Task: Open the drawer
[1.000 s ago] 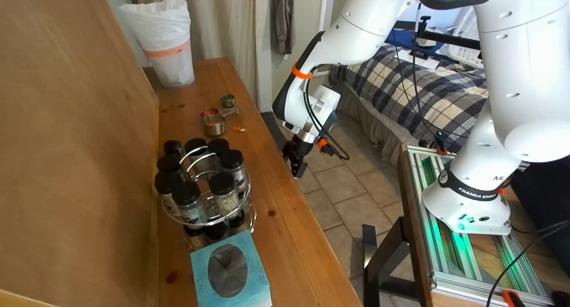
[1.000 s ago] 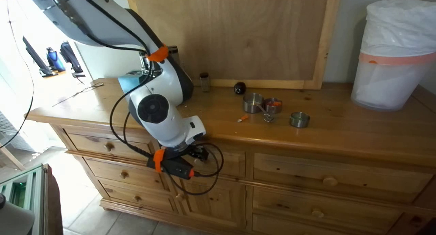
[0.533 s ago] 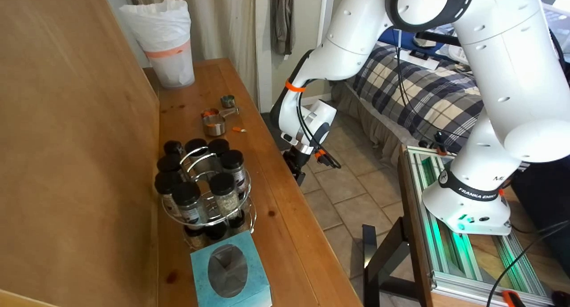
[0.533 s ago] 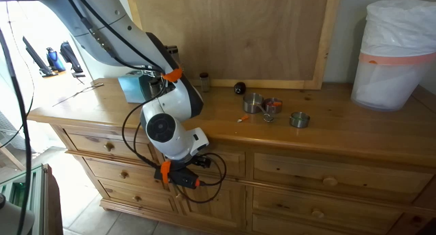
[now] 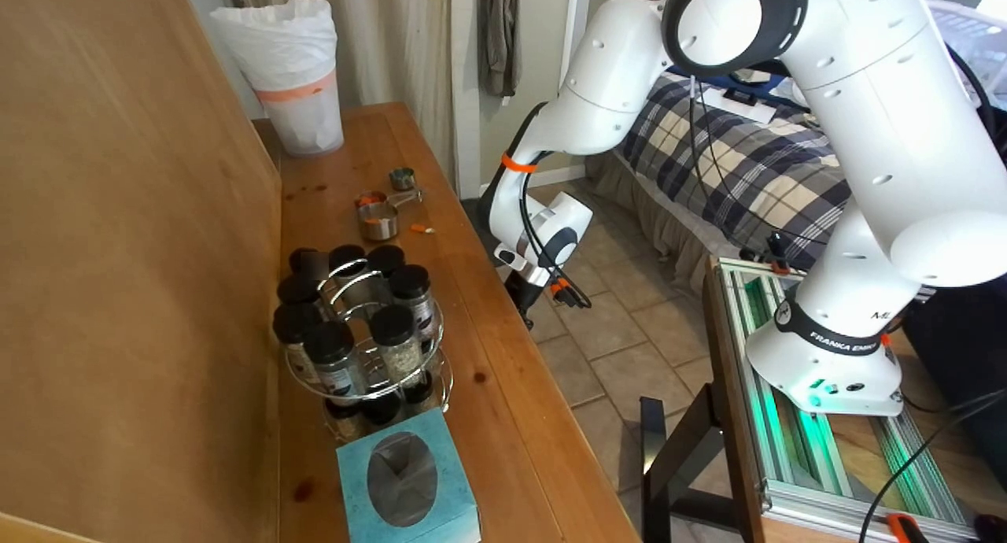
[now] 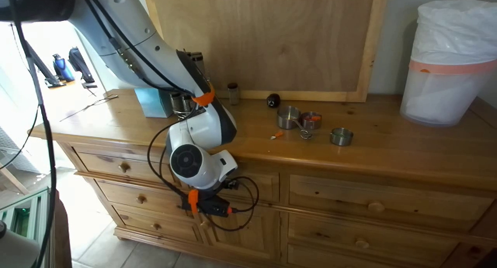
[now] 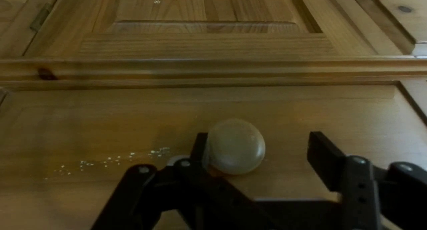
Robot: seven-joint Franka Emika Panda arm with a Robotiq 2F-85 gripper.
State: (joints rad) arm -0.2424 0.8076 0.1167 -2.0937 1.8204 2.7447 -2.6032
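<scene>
In the wrist view the hand (image 7: 258,143) has its fingers (image 7: 325,160) wide apart, holding nothing, one just beside, perhaps touching, the knob (image 7: 237,146) of the drawer (image 7: 160,120), presumably so that closing them catches it. In an exterior view that drawer sits unopened in the table (image 6: 388,147), partly behind the arm (image 6: 205,128). In an exterior view the table's edge (image 5: 562,417) hides its front.

smooth, satiny wood on the drawer front (image 7: 106,126), glossy knob (image 7: 237,146), varnished wooden dresser top (image 6: 404,155) catching light, shiny metal measuring cups (image 6: 287,122), crinkled plastic bin liner (image 6: 454,35), matt gripper (image 7: 258,138), rumpled cloth bedspread (image 5: 759,161)
</scene>
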